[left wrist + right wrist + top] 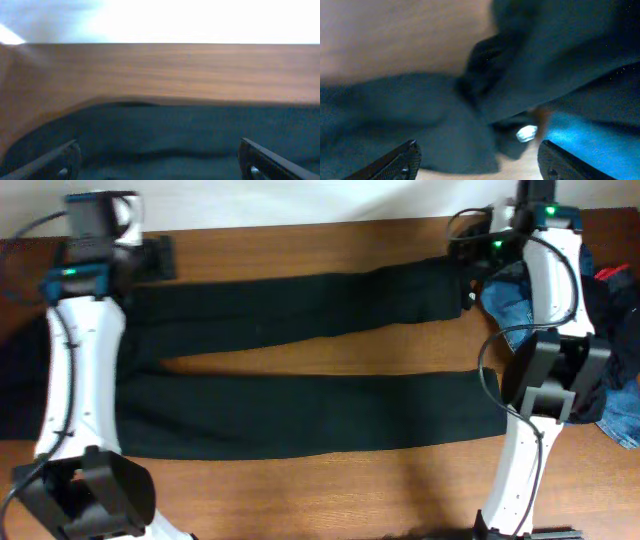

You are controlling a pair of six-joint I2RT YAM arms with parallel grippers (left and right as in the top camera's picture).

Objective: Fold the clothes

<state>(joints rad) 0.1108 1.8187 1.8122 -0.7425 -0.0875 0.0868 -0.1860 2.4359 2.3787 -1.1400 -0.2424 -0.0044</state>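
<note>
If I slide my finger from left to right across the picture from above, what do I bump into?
Left robot arm → black trousers → blue jeans → red piece of clothing. The right robot arm lies over the jeans pile, so it has no clear place in the order.

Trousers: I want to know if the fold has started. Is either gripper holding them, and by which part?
Nothing is held: the left gripper and right gripper both stand open at the trousers, no fabric pinched.
</note>
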